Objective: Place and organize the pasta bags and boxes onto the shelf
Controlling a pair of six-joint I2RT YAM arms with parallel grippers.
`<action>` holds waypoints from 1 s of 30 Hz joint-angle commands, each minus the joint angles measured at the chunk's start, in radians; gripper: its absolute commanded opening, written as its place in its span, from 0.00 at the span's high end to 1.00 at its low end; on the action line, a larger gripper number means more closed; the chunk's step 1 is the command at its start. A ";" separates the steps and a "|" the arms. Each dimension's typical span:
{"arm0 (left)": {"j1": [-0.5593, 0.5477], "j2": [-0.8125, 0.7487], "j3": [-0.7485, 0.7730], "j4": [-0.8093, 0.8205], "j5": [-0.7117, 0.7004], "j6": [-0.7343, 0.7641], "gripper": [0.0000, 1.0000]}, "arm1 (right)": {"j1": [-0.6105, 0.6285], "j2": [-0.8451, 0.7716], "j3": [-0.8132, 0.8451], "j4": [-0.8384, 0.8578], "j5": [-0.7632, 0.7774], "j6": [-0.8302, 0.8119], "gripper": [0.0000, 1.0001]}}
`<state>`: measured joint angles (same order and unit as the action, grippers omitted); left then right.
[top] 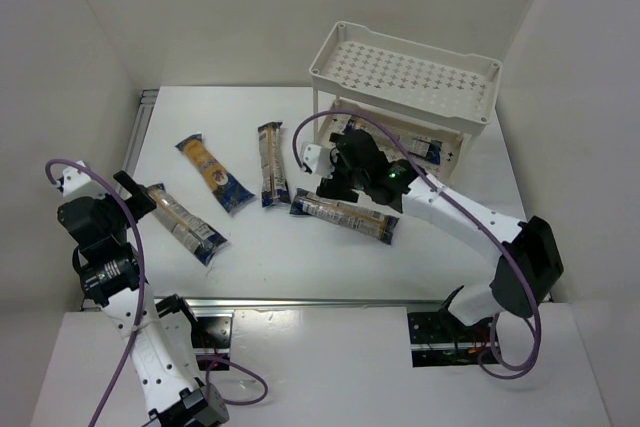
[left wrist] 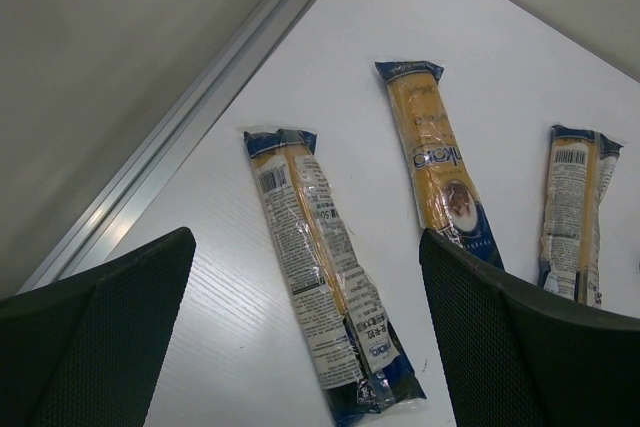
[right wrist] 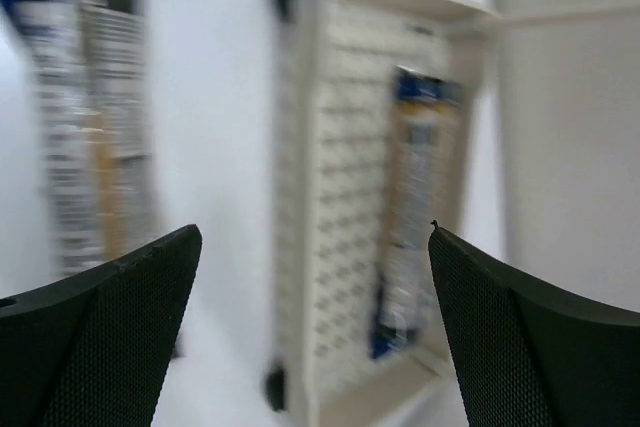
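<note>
Gaping wide and empty, left tool [left wrist: 307,237] and right tool [right wrist: 313,230] hang; one packet [right wrist: 418,177] lies on the shelf's [top: 405,72] lower tier, four others [top: 212,175] on the desk [top: 300,262] left of it.

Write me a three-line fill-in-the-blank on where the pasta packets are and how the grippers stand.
1. ___ pasta packets lie on the table.
2. One packet lies on the ___ tier of the shelf.
3. The left gripper and right gripper are both ___.
Missing words: four; lower; open.
</note>
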<state>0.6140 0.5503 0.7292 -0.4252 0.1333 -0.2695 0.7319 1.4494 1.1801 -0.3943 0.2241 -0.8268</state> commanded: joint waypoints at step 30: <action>0.027 0.008 -0.004 0.045 0.037 -0.020 0.00 | 0.026 0.075 0.157 -0.254 0.037 0.239 1.00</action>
<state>0.6331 0.5606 0.7292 -0.4244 0.1513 -0.2695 0.7475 1.6421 1.1561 -0.6247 0.0532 -0.5549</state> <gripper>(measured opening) 0.998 0.435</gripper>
